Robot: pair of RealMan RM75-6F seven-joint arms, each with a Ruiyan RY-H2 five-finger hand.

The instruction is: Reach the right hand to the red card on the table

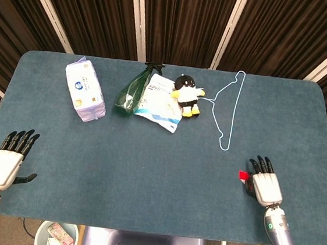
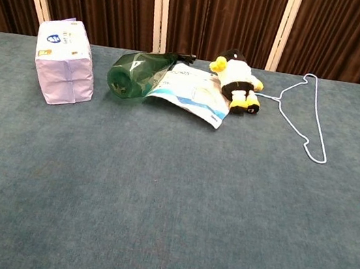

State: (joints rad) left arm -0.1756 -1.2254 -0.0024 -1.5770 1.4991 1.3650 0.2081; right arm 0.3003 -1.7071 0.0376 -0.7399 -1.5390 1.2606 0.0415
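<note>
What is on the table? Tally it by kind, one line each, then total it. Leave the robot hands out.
Tissue pack: 1
Green bottle: 1
Printed white pouch: 1
Penguin plush toy: 1
Wire hanger: 1
Red card: 1
Total: 6

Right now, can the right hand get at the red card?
Probably yes. In the head view the right hand already lies over most of the red card, only a corner showing at its left. Nothing else is near; the hanger lies farther back.
</note>
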